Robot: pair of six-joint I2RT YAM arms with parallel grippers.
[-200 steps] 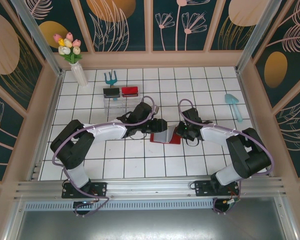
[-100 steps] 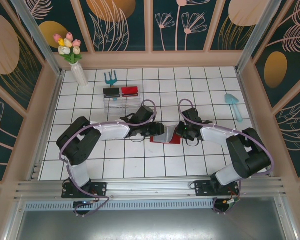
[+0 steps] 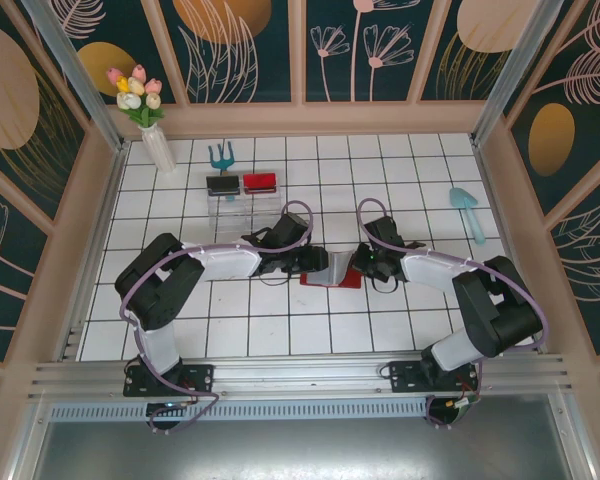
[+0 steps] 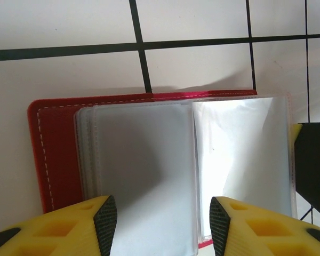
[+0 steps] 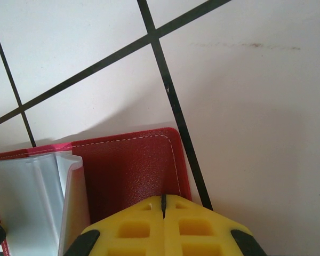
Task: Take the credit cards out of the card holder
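Observation:
The red card holder [image 3: 344, 278] lies open on the white tiles between my two grippers. In the left wrist view its red cover [image 4: 56, 154] carries a stack of milky grey-blue pockets [image 4: 144, 160]. My left gripper [image 4: 162, 226] is open, its fingertips [image 4: 105, 221] standing on either side of the left pocket page, just above it. My right gripper [image 5: 164, 200] is shut, with its tips resting on the red cover [image 5: 128, 170] near a corner, beside upturned pocket pages [image 5: 37, 197]. The credit cards are hidden; no card shows through the pockets.
A clear stand [image 3: 242, 205] with a black tray and a red tray stands behind the left arm. A teal fork tool [image 3: 220, 156] and a vase of tulips [image 3: 152, 130] are at the back left. A light blue scoop [image 3: 468, 212] lies at the right.
The left arm has folded its elbow in, bringing its gripper slightly closer over the card holder. The right arm and the card holder have stayed put.

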